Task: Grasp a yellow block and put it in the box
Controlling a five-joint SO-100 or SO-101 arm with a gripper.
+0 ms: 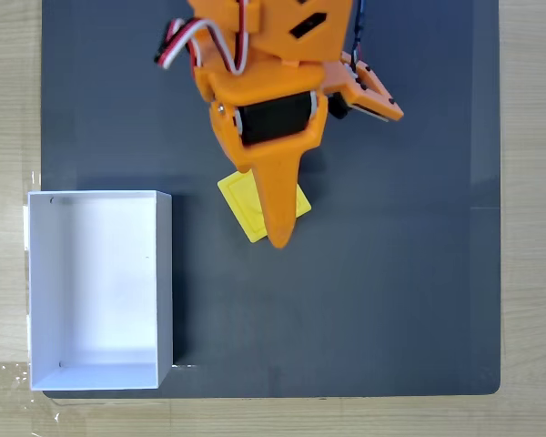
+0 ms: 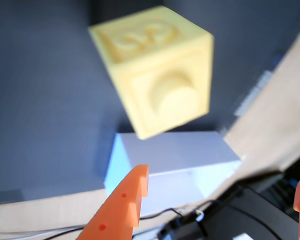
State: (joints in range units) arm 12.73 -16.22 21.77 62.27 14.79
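Approach step: gripper (image 2: 220,192) above yellow block (image 1: 244,206), fingers spread, nothing clamped. Box (image 1: 164,273) off to its side, empty. Next, likely: lower, straddle block, close.

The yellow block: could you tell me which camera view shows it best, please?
The wrist view shows the yellow block best: it is large there, with two faces and its round stud visible, though somewhat blurred. In the fixed view the yellow block lies on the dark mat, partly covered by the orange gripper.
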